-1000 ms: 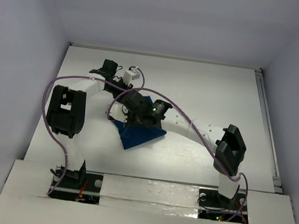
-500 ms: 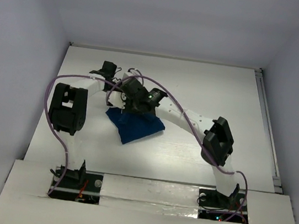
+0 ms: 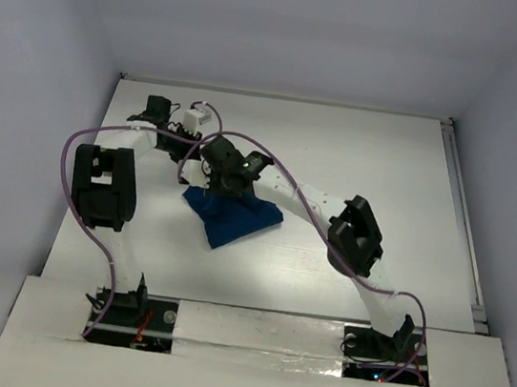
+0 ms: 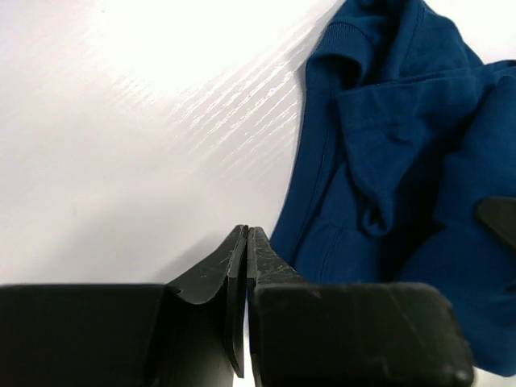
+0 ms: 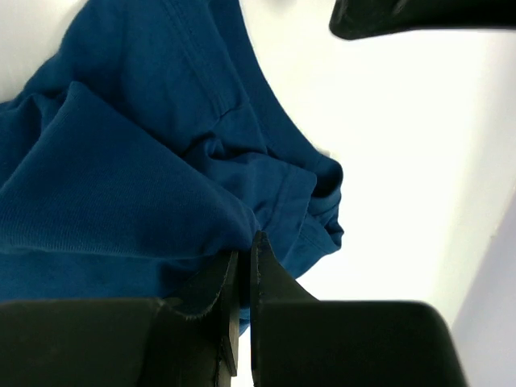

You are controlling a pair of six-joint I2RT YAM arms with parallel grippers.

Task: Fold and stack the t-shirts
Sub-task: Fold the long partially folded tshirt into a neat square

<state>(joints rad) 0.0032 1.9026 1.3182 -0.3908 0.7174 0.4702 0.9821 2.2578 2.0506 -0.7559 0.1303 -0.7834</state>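
Right gripper point(image 5: 244, 242) jaws nearly closed, pinching edge of navy t-shirt point(image 3: 231, 219). Left gripper point(image 4: 247, 234) fully closed, empty, just beside it. Shirt sits bunched centre-left on glossy white table point(image 3: 388, 164); plain pale walls point(image 3: 292, 25) around.

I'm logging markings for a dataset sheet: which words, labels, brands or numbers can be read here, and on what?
No text can be read in any view.
Dark blue cloth t-shirt: no print or tag shows.
White-and-black robot arms: no legible label.
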